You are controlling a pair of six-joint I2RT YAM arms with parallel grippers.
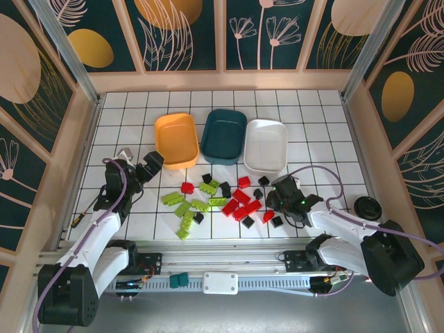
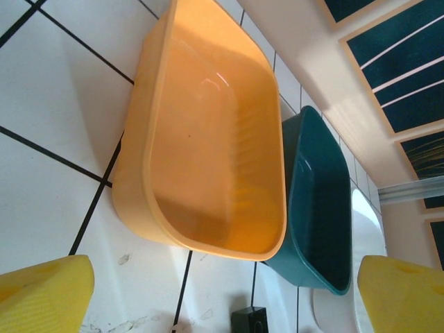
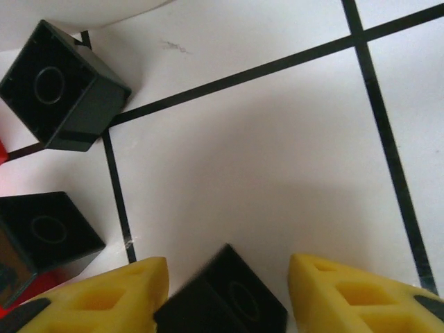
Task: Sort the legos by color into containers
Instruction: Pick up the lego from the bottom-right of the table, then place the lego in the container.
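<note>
White gridded tabletop (image 1: 312,111) sits under the right gripper (image 3: 227,281), its yellow fingers (image 3: 104,298) spread astride a black brick (image 3: 222,305), likely poised to pinch it; the left gripper (image 2: 223,295) hangs spread and empty before the orange tub (image 2: 208,152); other legos (image 1: 208,201) lie loose between the arms

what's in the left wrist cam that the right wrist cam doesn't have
Left wrist: the orange tub and the dark teal tub, seen past the open left gripper. Right wrist: three black bricks up close, one between the right gripper fingers. Both: the white gridded table, yellow fingertips and at least one black brick.
</note>
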